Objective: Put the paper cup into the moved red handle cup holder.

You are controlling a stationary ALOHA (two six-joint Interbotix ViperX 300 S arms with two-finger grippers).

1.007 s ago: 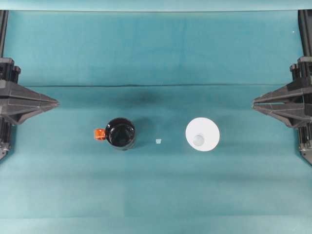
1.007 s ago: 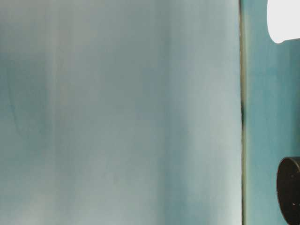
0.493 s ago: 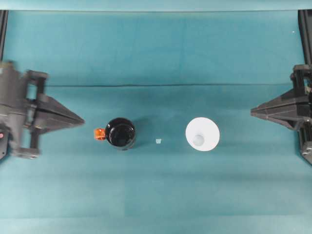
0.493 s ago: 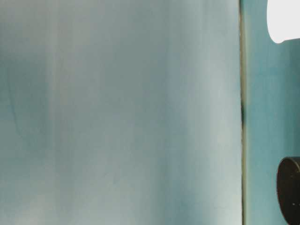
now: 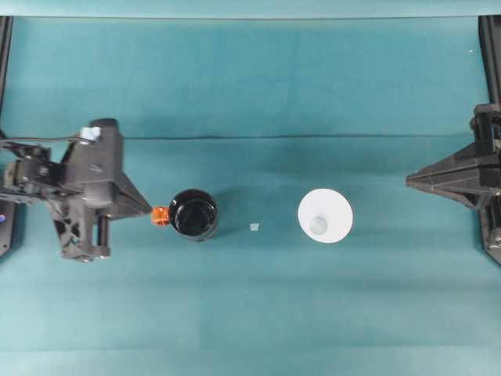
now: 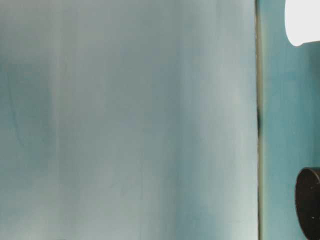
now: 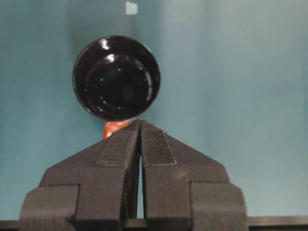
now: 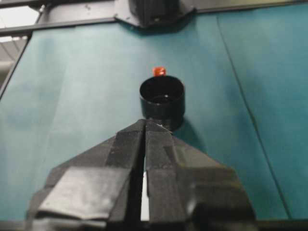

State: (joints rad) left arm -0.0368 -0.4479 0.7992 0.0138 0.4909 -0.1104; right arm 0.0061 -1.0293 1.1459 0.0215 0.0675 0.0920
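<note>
The red handle cup holder [image 5: 193, 214] is a glossy black round cup standing left of the table's middle, with its orange-red handle [image 5: 160, 215] pointing left. My left gripper [image 5: 149, 211] is shut, and its tips hover well above that handle. In the left wrist view the closed fingertips [image 7: 140, 123] lie just short of the holder [image 7: 116, 78], partly covering the handle [image 7: 113, 128]. The paper cup [image 5: 325, 216] stands upright right of centre. My right gripper [image 5: 409, 182] is shut, well to the right of the paper cup. In the right wrist view the holder [image 8: 162, 98] lies beyond the shut right gripper [image 8: 145, 123].
A tiny pale scrap [image 5: 254, 227] lies on the teal cloth [image 5: 250, 313] between holder and cup. Black frame rails [image 5: 491, 47] run along both side edges. The table-level view catches the white cup's edge [image 6: 302, 20] and the black holder's edge [image 6: 307, 202].
My left arm has swung in from the left edge to above the holder's handle, staying shut. The right gripper has hardly moved. Cup and holder have stayed put.
</note>
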